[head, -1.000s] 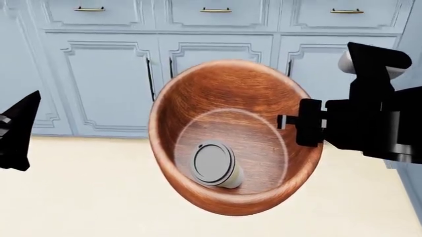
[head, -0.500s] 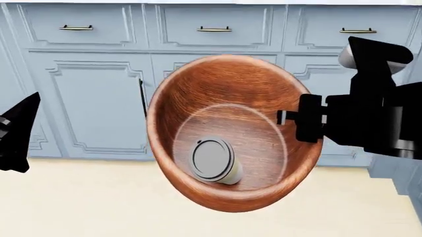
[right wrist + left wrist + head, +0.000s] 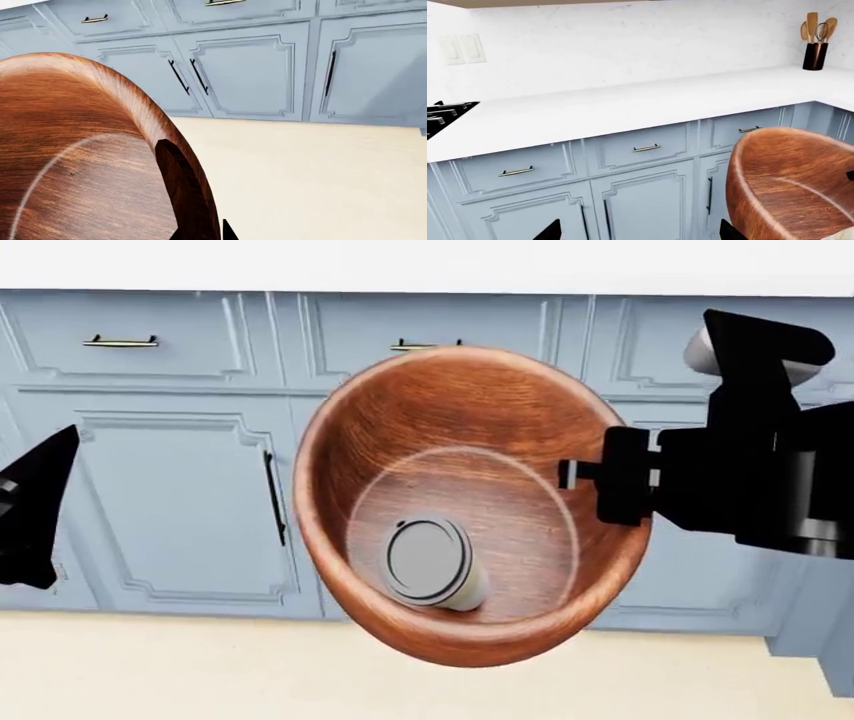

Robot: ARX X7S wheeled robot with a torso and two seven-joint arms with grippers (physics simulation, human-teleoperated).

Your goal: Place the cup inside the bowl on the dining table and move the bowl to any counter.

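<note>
The reddish-brown wooden bowl [image 3: 467,440] hangs in the air in front of the cabinets, tilted toward me. My right gripper [image 3: 583,476] is shut on its right rim; in the right wrist view one finger [image 3: 175,195] lies inside the bowl [image 3: 73,150] and the other outside. The cream cup [image 3: 430,565] with its grey lid lies on the bowl's bottom. My left gripper [image 3: 34,510] stands open at the left, apart from the bowl [image 3: 787,185], holding nothing [image 3: 640,235]. The white counter [image 3: 627,105] runs above the cabinets. The dining table is out of view.
Blue-grey cabinet doors and drawers [image 3: 174,500] stand straight ahead below the counter's edge [image 3: 400,265]. A cooktop [image 3: 444,117] sits at one end of the counter, a dark utensil holder [image 3: 814,55] in the far corner. Beige floor [image 3: 200,670] lies below.
The cabinets have slid down in the head view and the counter's white edge has come into sight at the top. The bowl and cup keep their place in my right gripper.
</note>
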